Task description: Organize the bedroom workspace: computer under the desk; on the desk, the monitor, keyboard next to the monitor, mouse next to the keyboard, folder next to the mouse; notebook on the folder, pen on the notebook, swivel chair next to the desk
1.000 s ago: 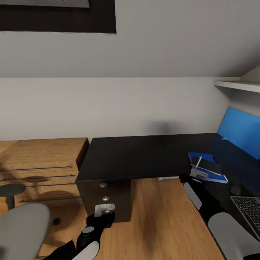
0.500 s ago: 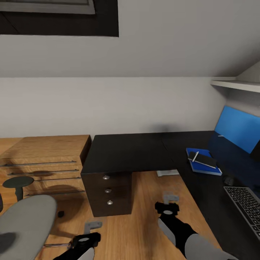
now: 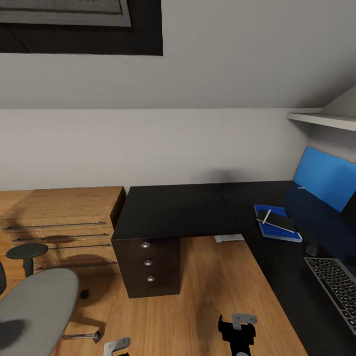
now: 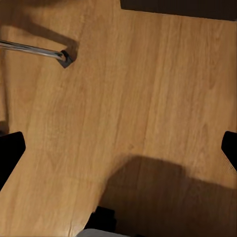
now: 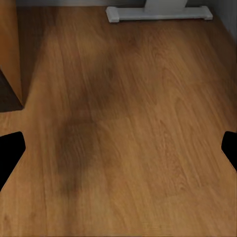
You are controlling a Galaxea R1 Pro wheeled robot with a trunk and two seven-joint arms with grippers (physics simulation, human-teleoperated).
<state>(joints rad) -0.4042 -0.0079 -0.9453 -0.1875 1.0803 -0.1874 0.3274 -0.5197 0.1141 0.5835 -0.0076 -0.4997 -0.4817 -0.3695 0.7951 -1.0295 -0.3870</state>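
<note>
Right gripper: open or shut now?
Open. In its wrist view the right gripper has its dark fingertips at opposite edges, with bare oak floor between them and nothing held.

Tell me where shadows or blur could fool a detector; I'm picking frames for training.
Head view: soft grey smudge on the wall above the desk; sharp otherwise. Left wrist view: a big dark shadow covers the floor. Right wrist view: a fainter shadow streak crosses the floor; grain slightly soft.

No readable text — no labels, brands, numbers.
</note>
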